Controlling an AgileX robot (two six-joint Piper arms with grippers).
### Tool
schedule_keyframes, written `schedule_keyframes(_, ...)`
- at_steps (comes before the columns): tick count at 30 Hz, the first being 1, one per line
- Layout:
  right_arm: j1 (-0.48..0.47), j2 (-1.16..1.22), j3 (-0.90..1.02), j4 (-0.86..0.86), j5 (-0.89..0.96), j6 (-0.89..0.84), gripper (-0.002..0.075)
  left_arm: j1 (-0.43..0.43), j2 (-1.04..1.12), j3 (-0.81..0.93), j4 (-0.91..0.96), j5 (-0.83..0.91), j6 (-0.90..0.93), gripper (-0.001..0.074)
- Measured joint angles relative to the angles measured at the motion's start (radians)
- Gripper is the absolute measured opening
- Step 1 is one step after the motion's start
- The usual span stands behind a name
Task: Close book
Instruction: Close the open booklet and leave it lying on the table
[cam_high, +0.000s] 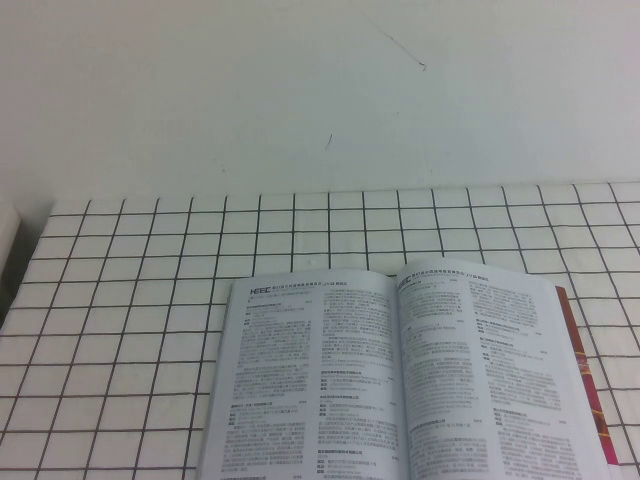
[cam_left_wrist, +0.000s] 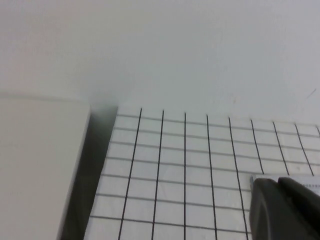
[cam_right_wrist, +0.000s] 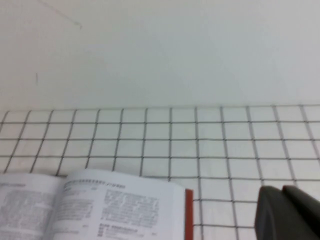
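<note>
An open book (cam_high: 400, 380) lies flat on the checked tablecloth (cam_high: 150, 300) at the front middle-right, its pages full of printed text. A red cover edge (cam_high: 585, 380) shows along its right side. Neither gripper appears in the high view. In the left wrist view my left gripper (cam_left_wrist: 278, 181) has its dark fingers pressed together, empty, in front of the book's left far corner (cam_left_wrist: 300, 181). The right wrist view shows my right gripper (cam_right_wrist: 281, 189) shut and empty, hovering over the cloth a little to the right of the book (cam_right_wrist: 100, 205) and its red edge (cam_right_wrist: 188, 215).
A white wall rises right behind the table's far edge. Beyond the table's left edge stands a pale flat-topped box (cam_left_wrist: 35, 160), with a dark gap (cam_left_wrist: 87, 170) between it and the cloth. The book's near part runs out of the high view.
</note>
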Motion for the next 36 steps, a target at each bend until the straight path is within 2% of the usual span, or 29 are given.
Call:
schedule_keyframes(2, 0.009, 0.038, 0.0, 0.075, 0.013, -0.072, -0.0003, 0.002, 0.041, 0.0, -0.022, 0.02, 0.003, -0.0004)
schedule_keyframes(5, 0.035, 0.109, 0.0, 0.183, 0.052, -0.275, -0.0003, 0.002, 0.104, 0.0, -0.108, 0.025, 0.046, -0.0004)
schedule_keyframes(8, 0.077, 0.184, -0.013, 0.3, 0.101, -0.461, -0.0003, 0.002, 0.155, 0.0, -0.234, 0.022, 0.146, -0.0004)
schedule_keyframes(12, 0.143, 0.29, -0.069, 0.371, 0.166, -0.601, -0.0003, 0.002, 0.239, 0.0, -0.379, 0.022, 0.282, -0.0004)
schedule_keyframes(19, 0.318, 0.514, -0.141, 0.387, 0.204, -0.656, -0.0003, 0.002, 0.389, 0.0, -0.639, 0.035, 0.527, -0.0004)
schedule_keyframes(23, 0.382, 0.646, -0.14, 0.39, 0.2, -0.664, -0.0003, 0.002, 0.486, 0.0, -0.726, 0.035, 0.577, -0.0004)
schedule_keyframes(36, 0.395, 0.918, -0.2, 0.433, 0.152, -0.676, -0.0003, 0.002, 0.805, 0.0, -0.74, 0.039, 0.609, -0.0004)
